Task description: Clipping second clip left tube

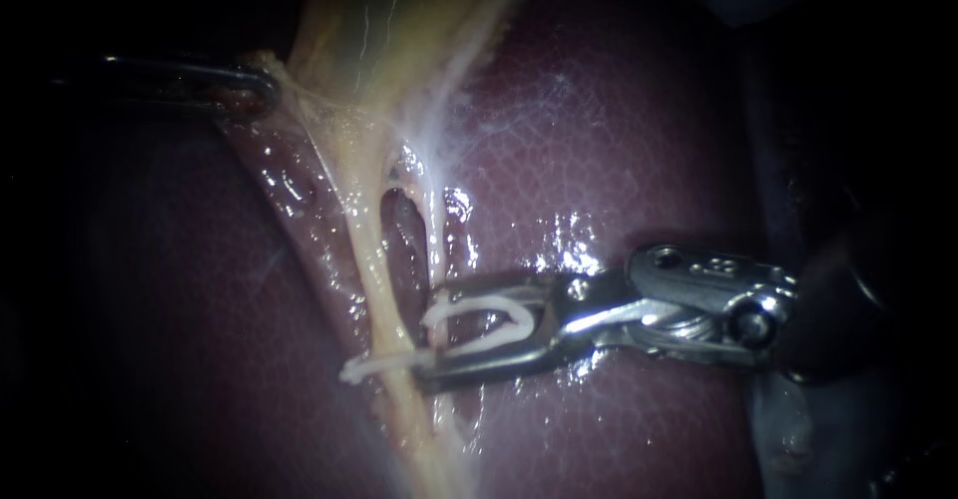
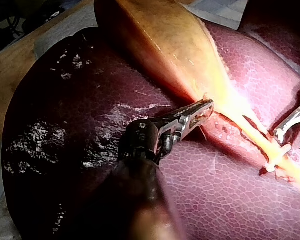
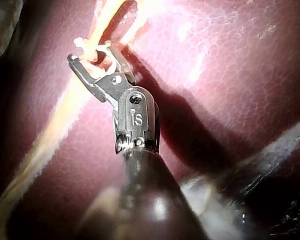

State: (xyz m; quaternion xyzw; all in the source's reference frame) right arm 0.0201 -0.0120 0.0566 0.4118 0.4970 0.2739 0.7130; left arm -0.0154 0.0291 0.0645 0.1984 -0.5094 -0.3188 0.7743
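While around clip [image 1: 469, 306], tool [image 1: 431, 331] beside tube [image 1: 374, 249].

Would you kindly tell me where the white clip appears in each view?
Endoscope view: white clip in the right instrument's tip, another across the pale tube, lower centre.
Left wrist view: clip on that tube, beside the right instrument's tip.
Right wrist view: clip in its instrument's tip.
Shared landmark: the pale tube.

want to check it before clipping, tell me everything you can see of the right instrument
The right instrument is shiny metal: a dark shaft, a pinned wrist, two slim jaws. It comes in from the right, low over the wet liver. Its jaws stand apart and hold a white clip between them, tips next to the pale tube, close to the other clip, which lies across that tube.
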